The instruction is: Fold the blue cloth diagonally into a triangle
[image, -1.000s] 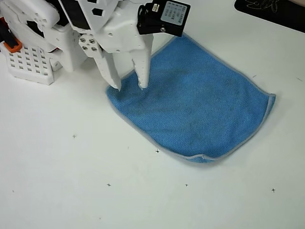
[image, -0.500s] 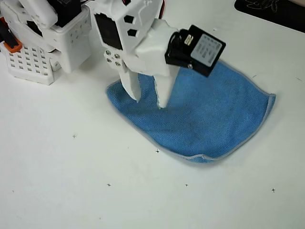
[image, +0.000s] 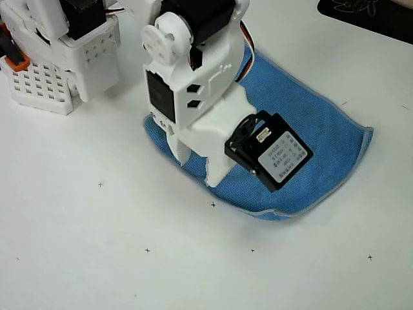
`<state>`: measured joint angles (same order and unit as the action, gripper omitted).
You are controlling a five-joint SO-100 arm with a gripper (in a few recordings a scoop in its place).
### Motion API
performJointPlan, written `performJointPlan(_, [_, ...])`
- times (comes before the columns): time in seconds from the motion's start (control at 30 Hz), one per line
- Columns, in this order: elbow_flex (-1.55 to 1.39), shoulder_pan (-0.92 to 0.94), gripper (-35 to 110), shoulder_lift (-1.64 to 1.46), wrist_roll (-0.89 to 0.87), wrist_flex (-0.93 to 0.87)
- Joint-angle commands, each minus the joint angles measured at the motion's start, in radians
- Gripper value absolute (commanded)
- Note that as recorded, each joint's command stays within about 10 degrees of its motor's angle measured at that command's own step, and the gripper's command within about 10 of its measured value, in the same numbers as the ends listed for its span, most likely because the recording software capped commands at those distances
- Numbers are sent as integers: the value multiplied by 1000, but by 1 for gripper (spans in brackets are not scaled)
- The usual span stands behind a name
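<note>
Cloth status: the blue cloth lies flat on the white table, grey-edged, slight lip at its 6 o'clock edge. Gripper overhangs its 9 o'clock side, finger spread hidden, can't tell.

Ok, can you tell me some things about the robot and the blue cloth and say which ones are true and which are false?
1. The blue cloth lies on a white table. True.
2. The cloth is already folded into a neat triangle. False: it lies spread out, with only a small ripple at its lower edge.
3. The robot arm is white and reaches out over the cloth. True.
4. The tool is far away from the cloth. False: it points down at the cloth's lower left edge.
5. A person's hand is holding the cloth. False: the picture has no hand on it.
</note>
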<state>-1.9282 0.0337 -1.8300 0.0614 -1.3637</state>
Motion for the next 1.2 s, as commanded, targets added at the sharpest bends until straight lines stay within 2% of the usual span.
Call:
performJointPlan(0.0, [120,58,25,18,40,-38])
performJointPlan(0.3, [370,43,25,212,-9,-167])
performJointPlan(0.63, [328,18,25,276,-359,-250])
performJointPlan(0.83, [522,-15,25,413,-325,-304])
performJointPlan(1.17, [676,-18,25,529,-313,-336])
